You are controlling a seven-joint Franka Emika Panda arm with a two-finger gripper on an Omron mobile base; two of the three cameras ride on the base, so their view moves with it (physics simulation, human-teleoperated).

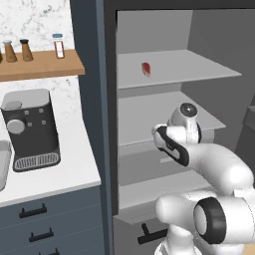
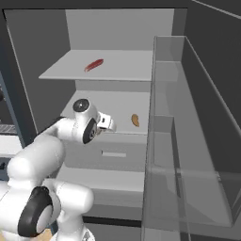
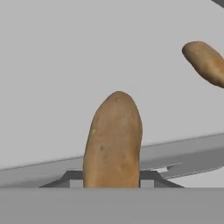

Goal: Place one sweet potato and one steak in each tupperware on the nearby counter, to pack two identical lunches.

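A sweet potato [image 3: 113, 140] is seen in the hand view standing lengthwise between the fingers [image 3: 112, 183], its lower end at their level and its tapered tip pointing away from the hand. The fingers are drawn in against its two sides and are clamped on it. A second sweet potato [image 3: 205, 62] lies apart from the first, toward the upper right of the hand view, on a grey fridge shelf [image 2: 117, 106]; in the right base view it is seen near the front right of the middle shelf [image 2: 135, 120].

A steak [image 1: 146, 68] lies on the upper shelf [image 1: 199, 67], well above and apart from the hand; in the right base view it appears as a flat red piece [image 2: 94, 64] on the left part of that shelf.

The arm [image 1: 219, 167] reaches into the open fridge at the height of the middle shelf. The clear fridge door [image 2: 188, 141] stands open on the right. To the left of the fridge, the white bench [image 1: 69, 164] carries a coffee machine [image 1: 31, 128], and the edge of a light-grey tupperware [image 1: 4, 164] is seen at the frame's left border.
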